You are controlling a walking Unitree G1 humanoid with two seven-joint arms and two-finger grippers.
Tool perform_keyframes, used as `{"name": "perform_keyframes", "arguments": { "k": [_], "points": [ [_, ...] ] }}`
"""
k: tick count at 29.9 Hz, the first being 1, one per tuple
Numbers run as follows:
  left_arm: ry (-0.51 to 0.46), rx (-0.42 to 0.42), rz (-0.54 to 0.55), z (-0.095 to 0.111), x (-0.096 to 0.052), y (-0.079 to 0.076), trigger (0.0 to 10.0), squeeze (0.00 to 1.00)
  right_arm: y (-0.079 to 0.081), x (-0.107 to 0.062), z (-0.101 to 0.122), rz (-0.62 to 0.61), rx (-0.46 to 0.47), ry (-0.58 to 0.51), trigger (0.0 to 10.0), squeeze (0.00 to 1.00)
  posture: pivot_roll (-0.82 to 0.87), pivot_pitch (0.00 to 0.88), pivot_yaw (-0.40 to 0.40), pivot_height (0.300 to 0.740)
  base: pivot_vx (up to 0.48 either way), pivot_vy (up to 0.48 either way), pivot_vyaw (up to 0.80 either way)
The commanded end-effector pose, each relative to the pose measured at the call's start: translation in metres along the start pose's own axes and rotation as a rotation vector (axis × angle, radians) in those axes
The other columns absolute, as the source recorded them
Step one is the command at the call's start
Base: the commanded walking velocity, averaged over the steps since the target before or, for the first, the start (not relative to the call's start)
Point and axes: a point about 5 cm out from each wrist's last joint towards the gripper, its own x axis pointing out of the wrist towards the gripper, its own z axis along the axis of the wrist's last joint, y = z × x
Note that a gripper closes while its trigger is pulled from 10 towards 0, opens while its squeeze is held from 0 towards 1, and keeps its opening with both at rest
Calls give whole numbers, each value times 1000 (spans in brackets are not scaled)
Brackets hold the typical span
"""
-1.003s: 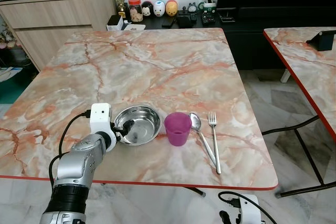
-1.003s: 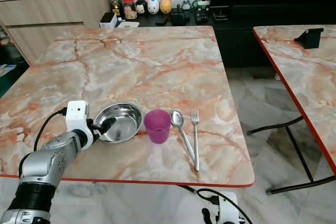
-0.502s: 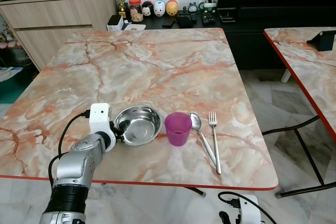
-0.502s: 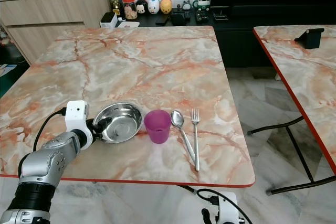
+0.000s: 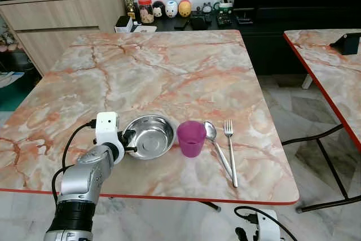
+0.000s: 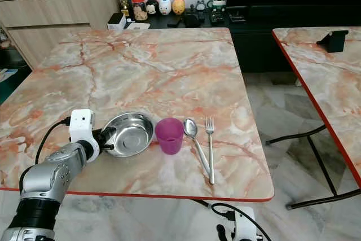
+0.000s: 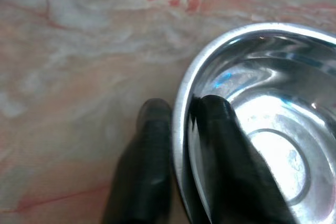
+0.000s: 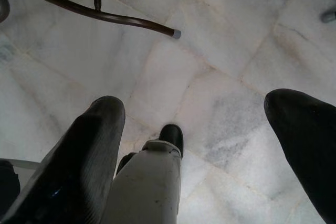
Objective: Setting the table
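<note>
now the left hand (image 5: 127, 141) is still about where it was, and so is the bowl (image 5: 149, 135). its two black fingers (image 7: 226, 145) pinch the bowl's near rim, one inside the bowl and one outside, so the hand is almost shut with just the thin metal wall between. the bowl sits flat on the counter (image 5: 169, 71), right in front of the hand.

a second ago one finger reached deeper across the inside of the bowl, and the bowl looked tipped up a bit on the hand's side. now the finger is back at the rim and the bowl looks level. it also sits a tiny bit closer to the front edge of the counter than it did.

past the bowl from the hand stands the purple cup (image 5: 190, 138), just beside the bowl. it has not moved. farther the same way lie the spoon (image 5: 217, 145) and then the fork (image 5: 230, 150), side by side, also where they were.

i think this means the hand is about to lift the bowl by its rim, with the things still in a row: bowl, cup, spoon, fork all lined up. the hand has not let go yet.

the right hand (image 8: 194, 145) hangs low over the floor (image 8: 220, 35) with its fingers wide apart, holding nothing.
</note>
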Motion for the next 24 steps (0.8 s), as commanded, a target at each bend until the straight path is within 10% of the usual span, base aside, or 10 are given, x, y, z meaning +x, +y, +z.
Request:
{"name": "perform_keyframes", "arguments": {
  "k": [1, 7, 8, 24],
  "points": [
    [8, -8, 32, -3, -3, 5, 0, 0, 1, 0, 1, 4, -3, 2, 10000, 0, -41, 0, 44, 720, 0, 0, 0],
    [-81, -62, 92, 4, -7, 12, 1020, 0, 1, 0, 1, 4, -5, 2, 10000, 0, -37, 0, 38, 720, 0, 0, 0],
    [-161, -107, 107, 12, -9, 13, 10000, 0, 1, 0, 1, 4, -6, 3, 10000, 0, -37, 0, 37, 720, 0, 0, 0],
    [-586, -468, 53, 57, -32, 9, 10000, 0, -1, 0, 2, 0, -18, 1, 10000, 0, -37, 0, 20, 720, 0, 0, 0]
  ]
}}
